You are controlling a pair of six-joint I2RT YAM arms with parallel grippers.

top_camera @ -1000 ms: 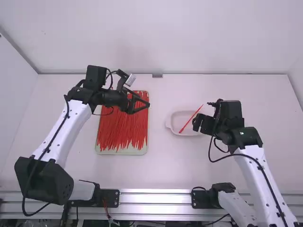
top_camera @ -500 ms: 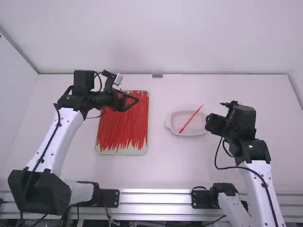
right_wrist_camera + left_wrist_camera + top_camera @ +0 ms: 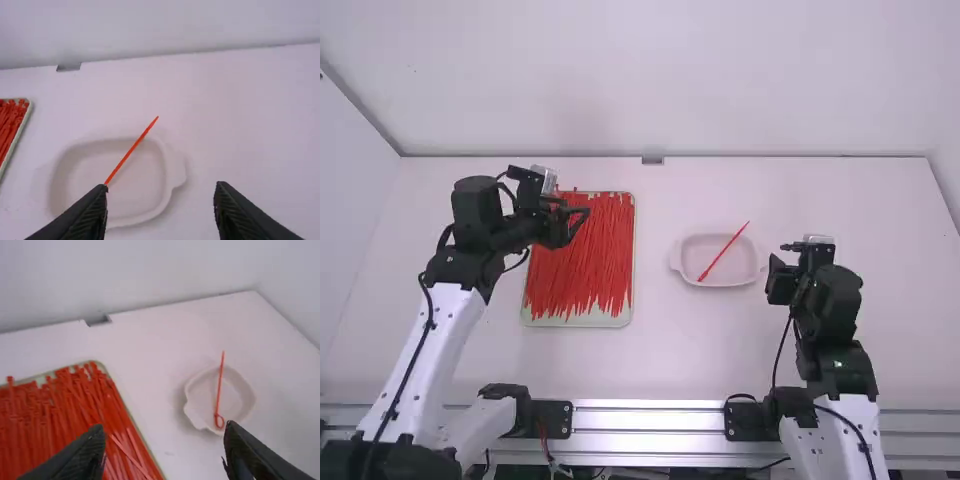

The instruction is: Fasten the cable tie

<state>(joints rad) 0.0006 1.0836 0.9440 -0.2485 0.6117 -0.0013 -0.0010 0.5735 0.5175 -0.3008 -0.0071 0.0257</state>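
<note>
The tray (image 3: 527, 300) on the left of the bench (image 3: 880, 210) serves as the supply: loose ties (image 3: 582, 262) lie packed side by side along it, filling it nearly edge to edge so that one can be picked off the top. The left tool (image 3: 576, 224) hangs above the tray's far left corner, its fingers spread wide with nothing between them, as the left wrist view shows. The left arm (image 3: 440, 320) rises from its base and bends at the elbow, with the wrist turned so the tool points across the tray toward the middle of the bench. To the right of the tray, well apart from it, stands a shallow white dish (image 3: 738, 270), which looks like the drop-off place. One cable tie (image 3: 723, 250) lies in it at a slant, one end on the dish floor and the straight tail propped over the far rim. In the left wrist view that lower end seems to form a small closed loop, so this tie is probably already fastened. The right tool (image 3: 777, 279) is near the dish's right handle, facing the dish, fingers wide apart and empty. The right arm (image 3: 830, 330) is folded upright, close over its base.
</note>
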